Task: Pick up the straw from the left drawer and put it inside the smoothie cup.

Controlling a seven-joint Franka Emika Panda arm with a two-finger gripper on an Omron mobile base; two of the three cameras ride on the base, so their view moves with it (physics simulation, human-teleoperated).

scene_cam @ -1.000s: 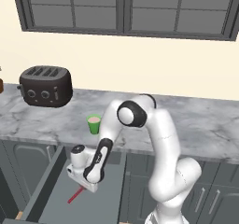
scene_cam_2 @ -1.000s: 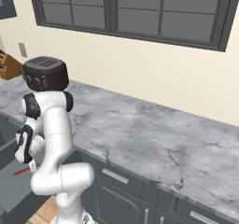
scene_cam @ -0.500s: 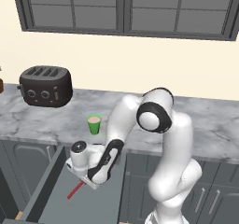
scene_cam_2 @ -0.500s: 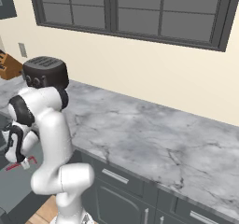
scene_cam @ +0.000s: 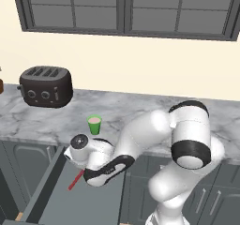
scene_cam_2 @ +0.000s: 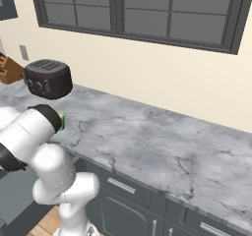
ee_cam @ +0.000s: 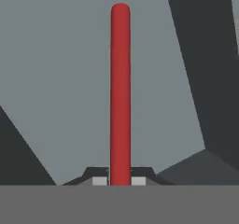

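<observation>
Fingers (ee_cam: 120, 180) clamped tight on the straw (ee_cam: 120, 94), one dark tip either side of its near end; the red shaft runs straight out from between them across the hand's own line of sight. No bent tip visible on the exposed end, which looks plain and rounded, so the bend is probably at the gripped end or hidden.

Left to right, left base view:
- black toaster (scene_cam: 46, 86) on the counter (scene_cam: 140, 108), far left, well apart from the work
- left drawer (scene_cam: 70, 205) pulled open below the counter edge, flat grey bottom showing
- straw (scene_cam: 75, 180) held just above the drawer floor, slanting down and to the left from the hand; thin, bright red, uniform, no visible flex
- smoothie cup (scene_cam: 94, 124) upright on the counter near its front edge, above and a little right of the straw's free end; green, tapered, pinkish fill at the top
- gripper (scene_cam: 86, 173) sits low, under the counter line, forearm folded back toward the base

Key relation: cup lies up and behind the hand, on a higher level than the drawer. Straw's long axis now points down into the drawer, away from the cup mouth. Judgement: the straw needs lifting clear of the counter edge and turning until an end points down over the cup's mouth.

Right base view: cup (scene_cam_2: 62, 121) is a sliver of green behind the arm's shoulder.
</observation>
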